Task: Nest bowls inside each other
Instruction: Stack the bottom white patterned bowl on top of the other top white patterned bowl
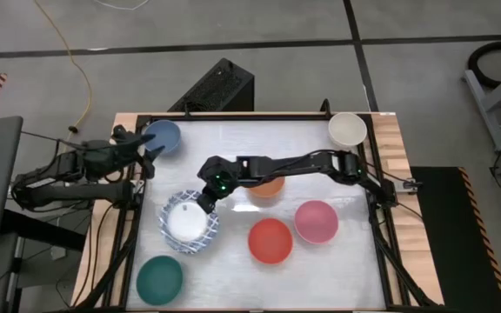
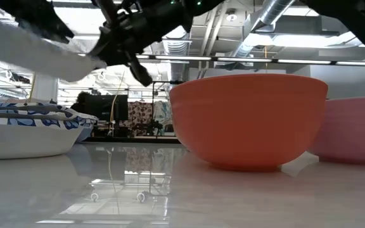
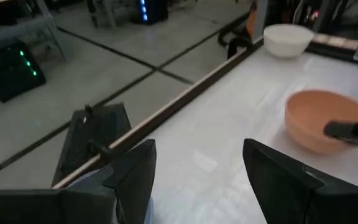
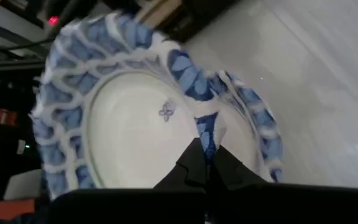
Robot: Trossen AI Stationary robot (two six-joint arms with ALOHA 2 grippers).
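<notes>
The orange bowl (image 2: pixel 248 120) sits upright near the middle of the bench (image 1: pixel 355 269), with the pink bowl (image 1: pixel 316 221) just beside it toward the right edge and the red bowl (image 1: pixel 270 241) toward the front edge. The right gripper (image 1: pixel 205 202) reaches across the bench to the stack of white bowls with blue patterned rims (image 1: pixel 187 223), which sits toward the left edge; its jaws are closed on the rim of the top bowl, pinching the blue scalloped edge. A small blue mark shows at the centre of that bowl's inside, too small to read. The left gripper (image 1: pixel 150 143) hangs at the far left corner over the plain blue bowl (image 1: pixel 162 136), its jaws partly open and holding nothing. The green bowl (image 1: pixel 159 280) sits at the near left corner and the cream bowl (image 1: pixel 347 129) at the far right corner, both alone. No brand name or readable writing shows on any bowl.
</notes>
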